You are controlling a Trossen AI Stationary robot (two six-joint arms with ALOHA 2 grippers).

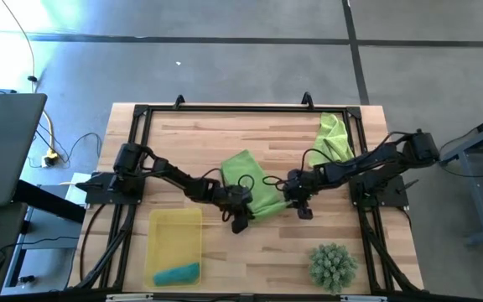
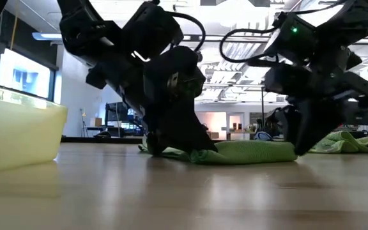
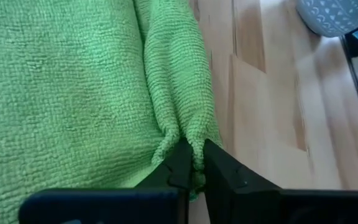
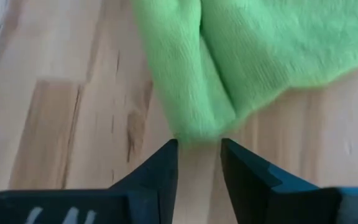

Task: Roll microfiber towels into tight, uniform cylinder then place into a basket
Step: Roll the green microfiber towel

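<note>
While the lime green towel (image 1: pixel 250 186) is lying partly rolled mid-surface, both arms are working its near edge. Left gripper (image 3: pixel 193 163) is pinching shut on the rolled fold's end. Right gripper (image 4: pixel 197 155) is sitting just off the opposite end, jaws parted, holding nothing; the fold's tip is right ahead of its fingers. Roll is looking loose and uneven, so not yet a tight cylinder, I'd say. Second green towel (image 1: pixel 334 138) is lying crumpled behind the right arm, untouched. Teal towel (image 1: pixel 177 273) is already sitting rolled in the yellow basket (image 1: pixel 159 225), beside the left gripper. Roughly one of three done; two rolls and placements are remaining.
</note>
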